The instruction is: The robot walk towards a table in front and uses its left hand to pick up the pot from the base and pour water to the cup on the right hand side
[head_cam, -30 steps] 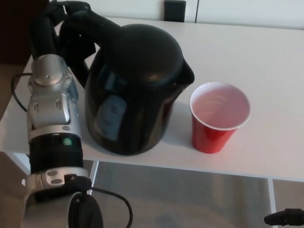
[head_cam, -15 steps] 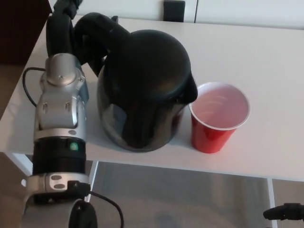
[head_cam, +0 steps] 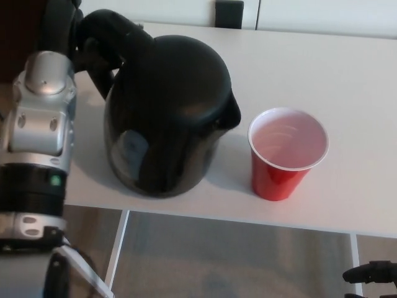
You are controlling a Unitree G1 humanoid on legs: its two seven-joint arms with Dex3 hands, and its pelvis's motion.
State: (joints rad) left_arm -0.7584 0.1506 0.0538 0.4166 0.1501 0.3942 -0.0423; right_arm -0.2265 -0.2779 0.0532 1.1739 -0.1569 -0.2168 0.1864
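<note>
Fingers of my left hand (head_cam: 74, 31) are letting go of the pot's (head_cam: 164, 118) handle near the table's (head_cam: 347, 68) left edge. I've pulled the pot back leftward; half a second ago its spout was close to the cup (head_cam: 286, 152) by the front edge. Pouring looks finished or interrupted.

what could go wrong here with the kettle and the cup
The black kettle hangs from the left hand by its handle alone, so it could swing or slip. Its spout is beside the red cup, not over it, so tipping now would likely wet the white table. The light cup stands near the table's front edge; a bump could knock it off.
</note>
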